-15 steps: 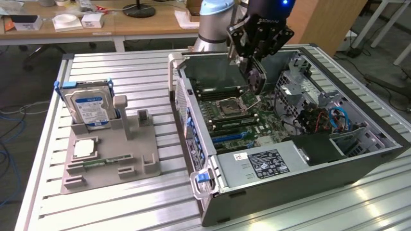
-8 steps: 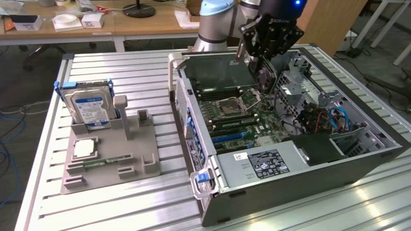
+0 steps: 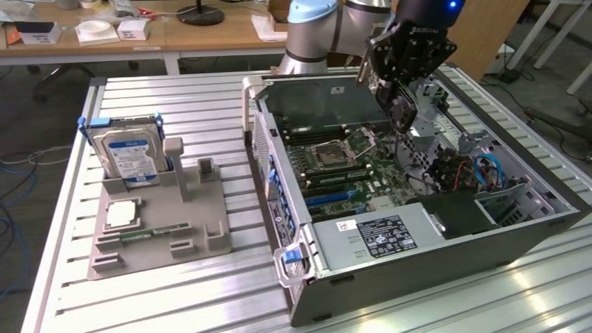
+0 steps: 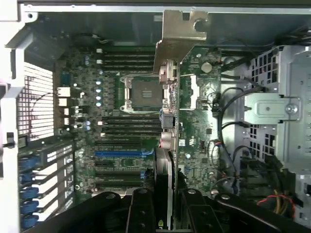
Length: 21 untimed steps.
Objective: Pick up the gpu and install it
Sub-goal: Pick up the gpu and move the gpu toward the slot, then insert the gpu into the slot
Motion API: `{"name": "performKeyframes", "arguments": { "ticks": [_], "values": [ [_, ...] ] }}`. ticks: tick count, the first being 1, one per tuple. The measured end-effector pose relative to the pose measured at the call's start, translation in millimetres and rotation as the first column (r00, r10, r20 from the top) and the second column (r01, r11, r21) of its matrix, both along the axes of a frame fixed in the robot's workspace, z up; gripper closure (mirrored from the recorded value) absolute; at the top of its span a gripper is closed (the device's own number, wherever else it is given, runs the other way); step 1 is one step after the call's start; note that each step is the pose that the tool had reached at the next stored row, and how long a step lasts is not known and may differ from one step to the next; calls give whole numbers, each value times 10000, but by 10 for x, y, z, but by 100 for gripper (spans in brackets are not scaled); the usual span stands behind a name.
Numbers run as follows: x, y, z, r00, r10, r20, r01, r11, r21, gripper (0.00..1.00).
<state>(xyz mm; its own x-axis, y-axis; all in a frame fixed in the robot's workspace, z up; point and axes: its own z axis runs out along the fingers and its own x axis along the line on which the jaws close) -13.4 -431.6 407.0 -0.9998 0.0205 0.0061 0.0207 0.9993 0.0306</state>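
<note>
A silver hard drive with a blue-and-white label stands upright at the far end of a gray holder tray on the slatted metal counter. On the tray a square processor chip lies flat, with a narrow green memory stick just beside it. Behind, a wooden counter carries small white boxes.

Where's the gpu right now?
The gpu hangs in the gripper above the open computer case, over its motherboard, on the exterior view's right.
</note>
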Motion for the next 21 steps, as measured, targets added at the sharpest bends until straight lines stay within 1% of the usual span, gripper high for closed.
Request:
{"name": "performKeyframes", "arguments": {
  "ticks": [3, 21],
  "values": [
    [106, 0, 0, 10000, 0, 0, 0, 10000, -1, 73],
    [110, 0, 0, 10000, 22, 1, -22, 10000, 0, 73]
  ]
}}
